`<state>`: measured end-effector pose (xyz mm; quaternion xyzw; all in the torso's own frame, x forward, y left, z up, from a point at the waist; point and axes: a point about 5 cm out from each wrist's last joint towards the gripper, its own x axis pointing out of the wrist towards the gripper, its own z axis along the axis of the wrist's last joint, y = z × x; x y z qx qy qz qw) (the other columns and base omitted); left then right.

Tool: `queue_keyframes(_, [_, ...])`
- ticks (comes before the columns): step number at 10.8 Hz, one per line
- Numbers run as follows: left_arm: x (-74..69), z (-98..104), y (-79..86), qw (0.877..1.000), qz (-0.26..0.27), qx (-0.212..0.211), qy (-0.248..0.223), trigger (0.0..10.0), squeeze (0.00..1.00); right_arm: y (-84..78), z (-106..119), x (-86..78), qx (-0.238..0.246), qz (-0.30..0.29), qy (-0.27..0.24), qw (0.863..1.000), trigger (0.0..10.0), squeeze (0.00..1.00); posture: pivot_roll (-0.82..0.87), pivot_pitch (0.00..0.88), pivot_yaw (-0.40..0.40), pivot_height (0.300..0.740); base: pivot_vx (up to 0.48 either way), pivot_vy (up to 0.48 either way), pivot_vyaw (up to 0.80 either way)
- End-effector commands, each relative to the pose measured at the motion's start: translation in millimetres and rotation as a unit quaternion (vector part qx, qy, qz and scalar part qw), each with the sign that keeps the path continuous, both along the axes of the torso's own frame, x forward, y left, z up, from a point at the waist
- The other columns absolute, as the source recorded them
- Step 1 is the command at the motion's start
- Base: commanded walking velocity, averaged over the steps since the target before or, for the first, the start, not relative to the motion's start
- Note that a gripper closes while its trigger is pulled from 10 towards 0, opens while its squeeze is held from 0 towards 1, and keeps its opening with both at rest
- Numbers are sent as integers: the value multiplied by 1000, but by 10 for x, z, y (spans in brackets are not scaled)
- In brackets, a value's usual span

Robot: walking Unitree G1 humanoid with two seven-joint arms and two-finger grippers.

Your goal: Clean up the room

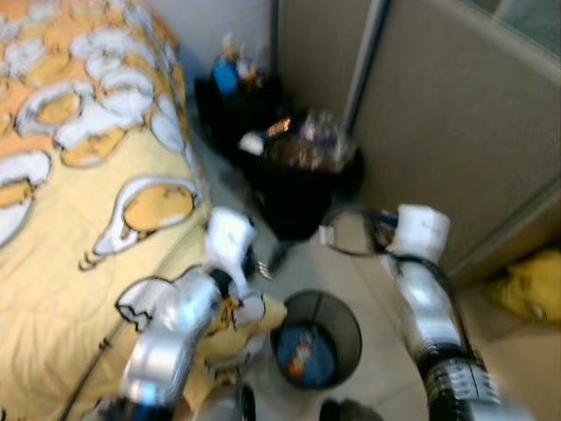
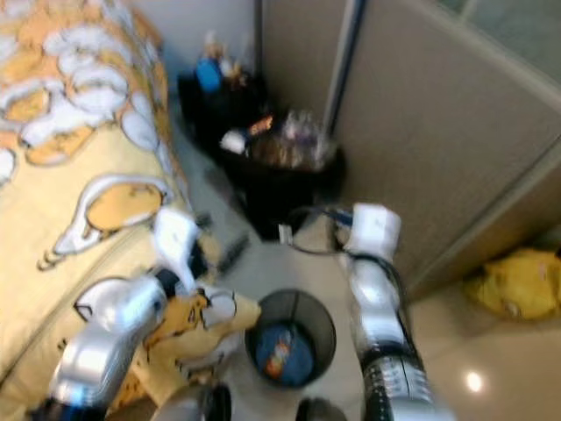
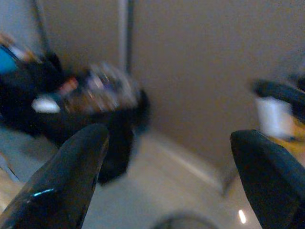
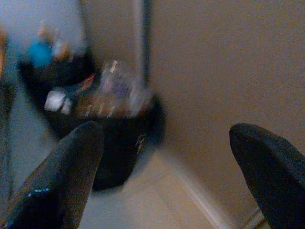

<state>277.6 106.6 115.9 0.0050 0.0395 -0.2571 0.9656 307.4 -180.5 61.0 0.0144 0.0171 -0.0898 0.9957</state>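
A black trash bin (image 1: 302, 167) heaped with blurred rubbish stands on the floor in the corner, seen too in the left wrist view (image 3: 95, 102) and the right wrist view (image 4: 112, 112). In front of it sits a small black mesh wastebasket (image 1: 317, 338) holding something blue and orange. My left gripper (image 1: 267, 261) hangs open beside the bed's edge, above the wastebasket. My right gripper (image 1: 351, 232) is open too, held in the air just right of the big bin. Both wrist views show wide-apart fingers (image 3: 62, 176) (image 4: 62, 176) with nothing between them.
A bed with a yellow patterned cover (image 1: 79, 219) fills the left. A black crate (image 1: 232, 88) with a blue bottle stands behind the bin. A beige partition (image 1: 456, 114) closes the right side. A yellow bag (image 1: 530, 289) lies on the floor at the far right.
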Motion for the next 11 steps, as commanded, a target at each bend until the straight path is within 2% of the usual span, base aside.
queue_keyframes(1, [64,-50,-30,1000,11,-11,-2,10000,0,33,144,-118,-12,6,-46,999,10000,0,81,0,-26,740,0,0,0])
queue_keyframes(2, [129,-80,-42,1000,20,-14,-6,10000,0,23,158,-282,-24,20,-63,998,10000,0,73,0,-35,740,0,0,0])
queue_keyframes(3, [162,-141,8,1000,28,-1,-13,10000,0,-125,-23,-531,-13,26,-36,999,10000,0,74,0,-61,740,0,0,0])
queue_keyframes(4, [152,-171,104,999,31,-3,-20,10000,0,-270,-105,-618,-24,24,-7,999,10000,0,73,0,-77,740,0,0,0])
queue_keyframes(5, [126,-238,131,999,34,-14,-16,10000,0,-331,-145,-618,-32,26,16,999,10000,0,72,0,-76,740,0,-480,0])
queue_keyframes(7, [49,-316,-84,1000,-3,-13,-19,10000,0,-301,-236,-578,-17,32,45,998,10000,0,61,0,-61,740,0,-480,0])
queue_keyframes(8, [21,-329,-123,1000,-11,-15,-18,10000,0,-274,-266,-611,-18,36,49,998,10000,0,57,0,-55,740,0,-480,0])
queue_keyframes(11, [26,-319,-60,999,-12,-10,-31,10000,0,-231,-322,-696,-27,56,62,996,10000,0,49,0,-40,740,0,-480,0])
